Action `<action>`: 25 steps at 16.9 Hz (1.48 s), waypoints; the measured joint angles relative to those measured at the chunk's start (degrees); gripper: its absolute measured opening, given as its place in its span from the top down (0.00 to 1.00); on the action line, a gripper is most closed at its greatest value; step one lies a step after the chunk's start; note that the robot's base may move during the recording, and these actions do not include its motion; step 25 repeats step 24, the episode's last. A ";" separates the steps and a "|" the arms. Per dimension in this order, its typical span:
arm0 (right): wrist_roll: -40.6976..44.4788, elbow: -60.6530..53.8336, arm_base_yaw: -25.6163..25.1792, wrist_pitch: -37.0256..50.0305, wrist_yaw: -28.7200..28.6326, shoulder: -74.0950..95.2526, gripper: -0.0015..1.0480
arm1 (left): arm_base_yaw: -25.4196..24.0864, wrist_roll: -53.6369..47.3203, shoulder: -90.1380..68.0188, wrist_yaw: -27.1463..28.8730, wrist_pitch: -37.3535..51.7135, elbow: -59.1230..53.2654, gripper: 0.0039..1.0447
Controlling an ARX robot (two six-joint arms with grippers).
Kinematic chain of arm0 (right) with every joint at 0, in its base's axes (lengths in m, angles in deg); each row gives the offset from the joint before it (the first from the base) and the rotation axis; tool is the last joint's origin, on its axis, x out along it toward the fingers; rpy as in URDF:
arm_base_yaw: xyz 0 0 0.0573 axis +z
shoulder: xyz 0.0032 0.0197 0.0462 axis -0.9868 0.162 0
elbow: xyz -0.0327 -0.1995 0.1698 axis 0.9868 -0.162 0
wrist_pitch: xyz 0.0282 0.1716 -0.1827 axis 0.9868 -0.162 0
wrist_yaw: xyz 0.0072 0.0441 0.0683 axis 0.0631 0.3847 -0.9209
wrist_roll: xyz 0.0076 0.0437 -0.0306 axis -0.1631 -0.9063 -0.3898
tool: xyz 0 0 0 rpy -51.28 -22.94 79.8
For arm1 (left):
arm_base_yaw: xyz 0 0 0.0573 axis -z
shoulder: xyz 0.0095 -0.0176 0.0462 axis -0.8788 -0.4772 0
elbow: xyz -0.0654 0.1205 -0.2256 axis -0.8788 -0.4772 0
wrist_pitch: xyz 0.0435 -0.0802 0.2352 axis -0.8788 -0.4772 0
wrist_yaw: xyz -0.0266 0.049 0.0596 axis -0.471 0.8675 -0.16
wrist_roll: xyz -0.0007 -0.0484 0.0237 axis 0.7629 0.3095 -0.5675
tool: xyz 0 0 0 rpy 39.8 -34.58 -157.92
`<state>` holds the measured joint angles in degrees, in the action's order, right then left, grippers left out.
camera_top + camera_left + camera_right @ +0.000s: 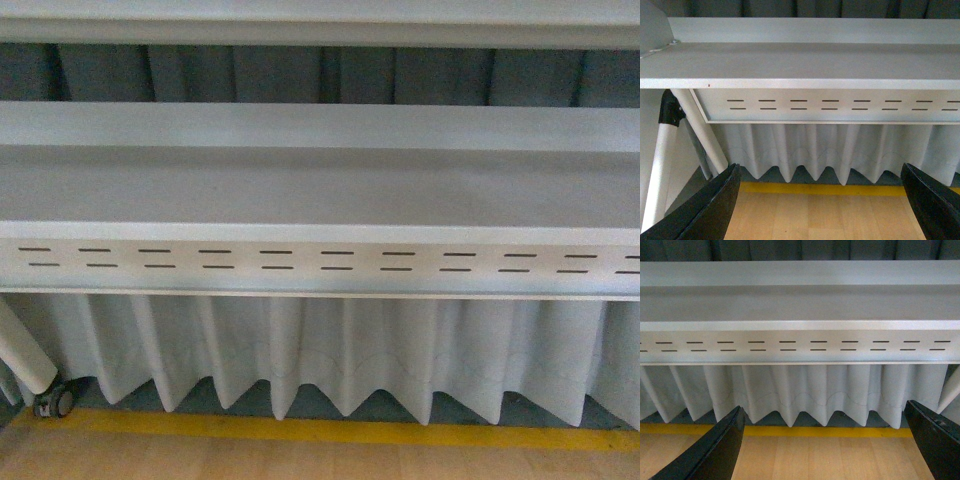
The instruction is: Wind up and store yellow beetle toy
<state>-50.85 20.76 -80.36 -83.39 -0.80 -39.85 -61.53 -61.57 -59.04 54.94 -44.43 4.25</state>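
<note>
Showing wide-open fingers on both wrists: left fingers (700, 210) and right fingers (710, 450), two each, holding nothing, touching nothing. Below them wood floor (825, 460), one yellow floor line (330, 430). Beyond, one pleated white skirt (350, 350), slotted rail (320, 260), grey surface (320, 185) upper frame. Yellow beetle toy: not visible in any view.

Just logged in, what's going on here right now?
Nothing is being handled at the moment. Both wrist views show the left gripper and right gripper wide open and empty, looking at the white table edge, its pleated skirt and the yellow floor line. The yellow beetle toy is not in any view, so winding has not visibly begun.
</note>
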 joint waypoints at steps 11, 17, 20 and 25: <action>0.02 0.00 0.00 0.00 0.02 0.00 0.06 | 0.00 0.00 0.00 0.00 0.00 0.00 0.06; 0.02 0.00 -0.02 0.00 0.00 0.00 0.06 | 0.00 0.00 0.00 0.00 0.02 0.00 0.06; 0.02 0.00 0.00 0.00 0.00 0.00 0.06 | 0.00 0.00 0.00 0.00 0.00 0.00 0.06; 0.02 0.00 -0.02 0.00 0.00 0.00 0.06 | 0.00 0.00 0.00 -0.02 0.00 0.00 0.06</action>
